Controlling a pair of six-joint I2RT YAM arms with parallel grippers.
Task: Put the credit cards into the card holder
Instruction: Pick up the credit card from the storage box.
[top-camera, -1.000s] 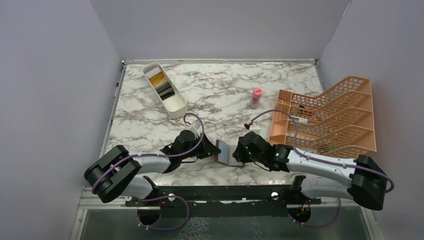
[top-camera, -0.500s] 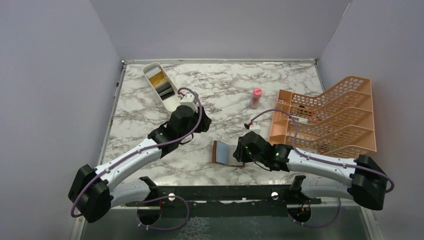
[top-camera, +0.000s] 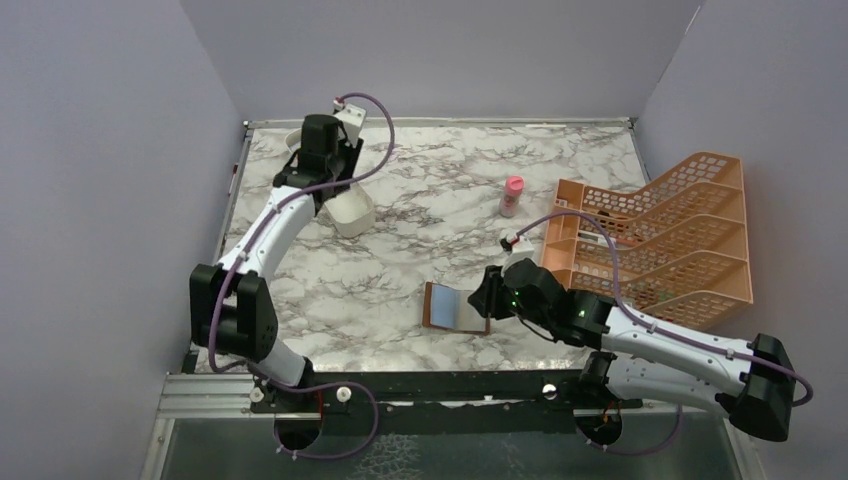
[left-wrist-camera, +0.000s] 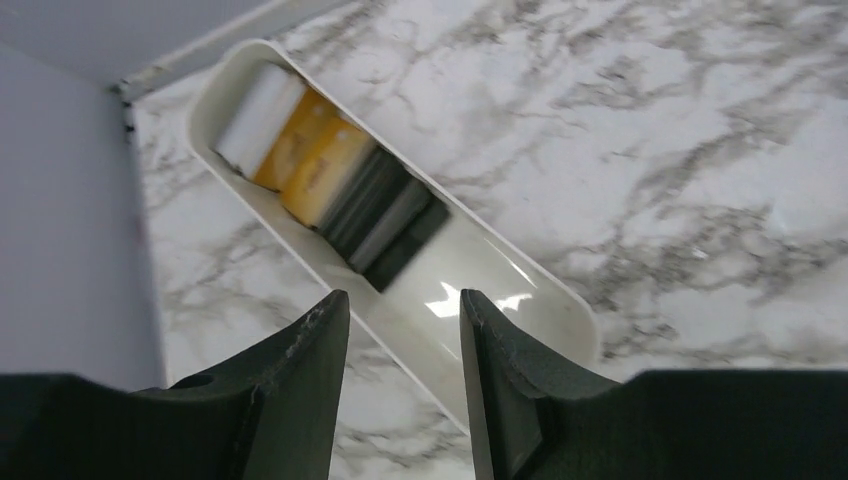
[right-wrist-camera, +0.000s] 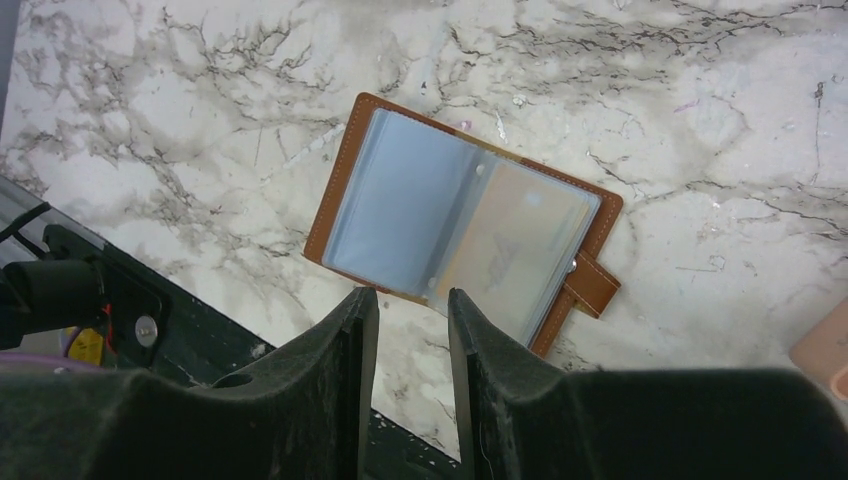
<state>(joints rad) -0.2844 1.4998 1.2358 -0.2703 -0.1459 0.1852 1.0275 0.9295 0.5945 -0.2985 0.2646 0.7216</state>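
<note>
The card holder lies open on the marble near the front edge, brown outside, blue-grey sleeves inside; it also shows in the top view. My right gripper hovers open and empty just above its near edge. The credit cards, yellow-gold and dark grey, stand in the white oblong tray at the back left. My left gripper is open and empty above the tray's bare end, near the dark cards. In the top view the left arm covers most of the tray.
An orange lattice rack stands at the right. A small pink bottle stands upright in the middle back. The table's front edge and black rail lie just below the card holder. Walls close the left and back sides.
My left arm has swung from beside the card holder to the back left, over the white tray. My right gripper has lifted slightly off the holder, which now lies open.
</note>
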